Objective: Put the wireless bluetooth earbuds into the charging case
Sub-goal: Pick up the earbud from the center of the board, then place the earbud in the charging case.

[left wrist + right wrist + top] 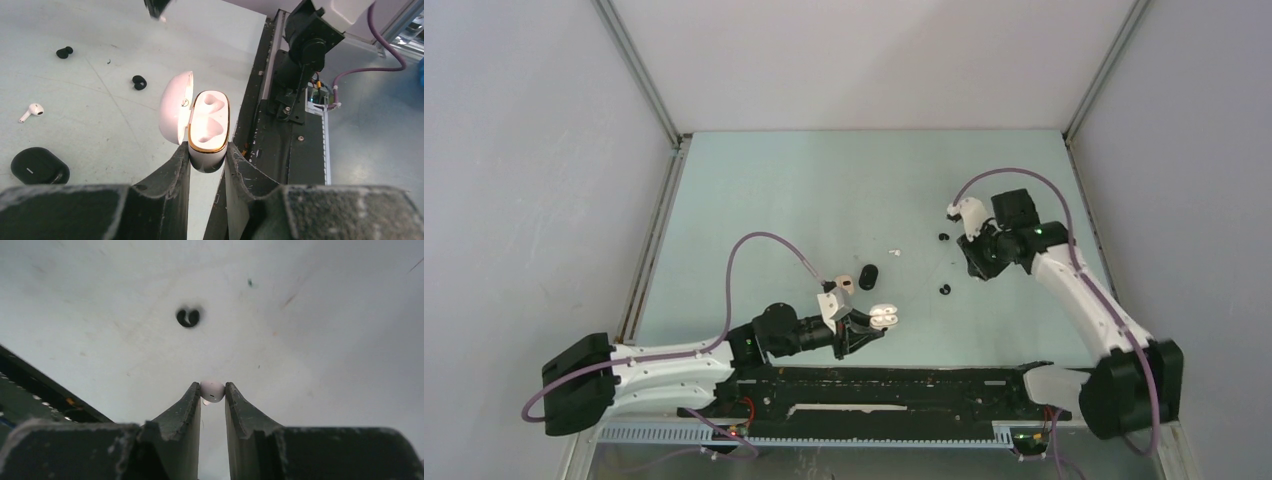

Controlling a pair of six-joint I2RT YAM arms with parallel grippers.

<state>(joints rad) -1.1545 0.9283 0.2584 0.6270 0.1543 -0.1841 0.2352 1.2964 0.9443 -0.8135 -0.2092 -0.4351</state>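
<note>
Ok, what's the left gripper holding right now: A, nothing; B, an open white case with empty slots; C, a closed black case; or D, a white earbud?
B: the left gripper clamps the base of the white case, its lid open and both slots empty.

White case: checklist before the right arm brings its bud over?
1. White case clamped in left fingers: ok.
2. Lid open: ok.
3. Both slots empty: ok.
4. Bud between right fingers: ok, but only at the very tips.
5. Bud lifted: ok.
6. Bud turned to suit a slot: cannot tell.
</note>
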